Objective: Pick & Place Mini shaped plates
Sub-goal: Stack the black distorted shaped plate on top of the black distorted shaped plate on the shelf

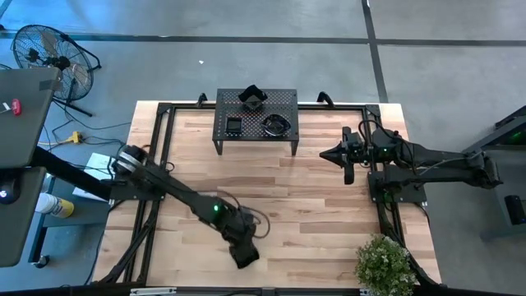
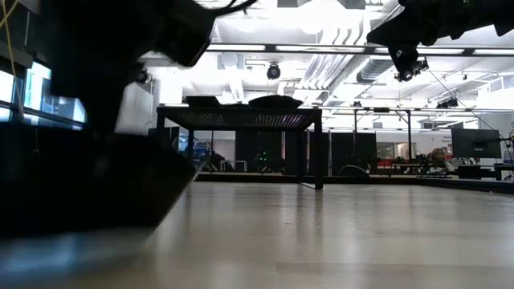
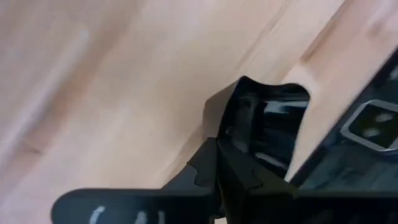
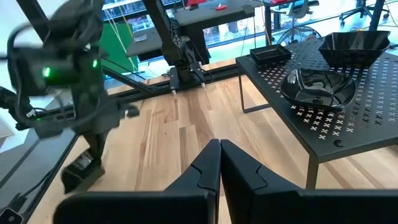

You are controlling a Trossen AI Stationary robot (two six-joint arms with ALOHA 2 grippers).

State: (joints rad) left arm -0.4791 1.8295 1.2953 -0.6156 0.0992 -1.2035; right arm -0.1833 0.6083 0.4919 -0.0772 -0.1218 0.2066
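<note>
High view: left gripper (image 1: 244, 256) low at table's (image 1: 312, 205) near edge, fingers pinching a mini shaped plate (image 3: 273, 124); three plates (image 1: 256, 115) on rack (image 1: 288, 136); right gripper (image 1: 349, 154) pressed together, idle; next, carry to rack.

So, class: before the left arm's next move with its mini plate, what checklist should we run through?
1. Left pincer low at the table's front edge, at a glossy black mini plate: ok.
2. Firm hold on that plate: cannot tell.
3. Right pincer shut, empty, raised off the table: ok.
4. Perforated rack carries a square plate, a wavy-rimmed plate and an angular plate: ok.
</note>
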